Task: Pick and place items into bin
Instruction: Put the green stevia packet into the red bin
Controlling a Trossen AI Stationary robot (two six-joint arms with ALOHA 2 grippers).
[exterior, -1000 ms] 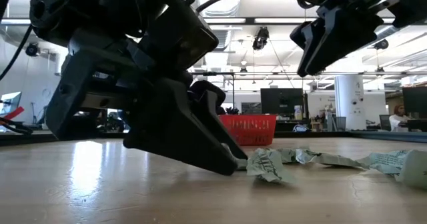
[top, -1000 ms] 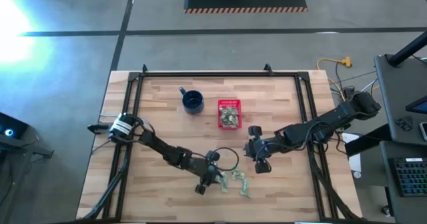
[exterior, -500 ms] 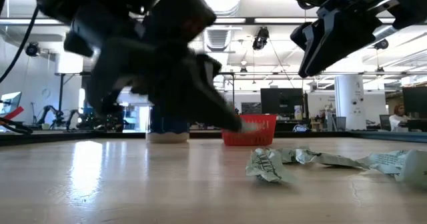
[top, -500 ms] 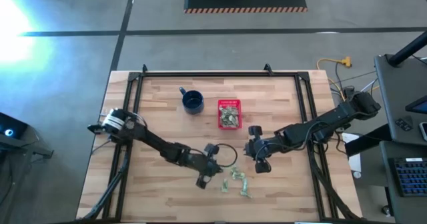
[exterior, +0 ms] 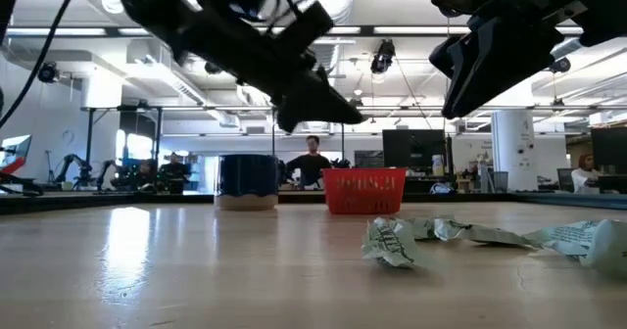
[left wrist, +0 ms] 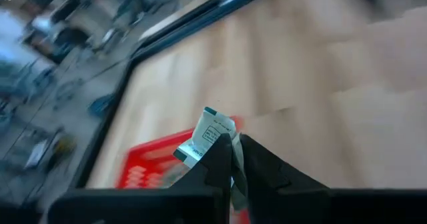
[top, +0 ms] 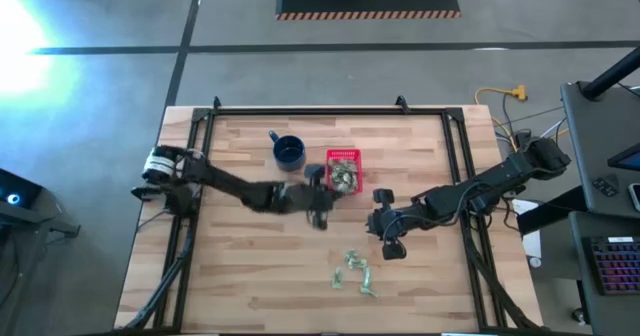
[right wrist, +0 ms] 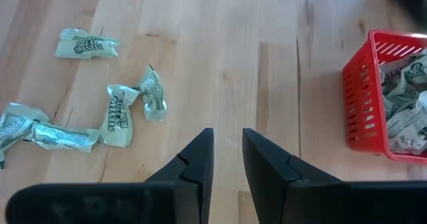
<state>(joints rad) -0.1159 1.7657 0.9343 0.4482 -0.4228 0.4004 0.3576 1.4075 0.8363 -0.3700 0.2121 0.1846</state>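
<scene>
Left gripper (left wrist: 230, 159) I see closed on one wrapper (left wrist: 208, 135) beside the red basket (top: 344, 171), which holds many wrappers.

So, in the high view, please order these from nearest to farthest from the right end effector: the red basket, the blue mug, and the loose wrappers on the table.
Measured from the right end effector:
1. Loose wrappers, at the table's near side, toward the left arm.
2. Red basket, toward the far edge; close to the wrappers in distance, so this order is uncertain.
3. Blue mug, beyond the basket on the left arm's side, clearly farthest.
</scene>
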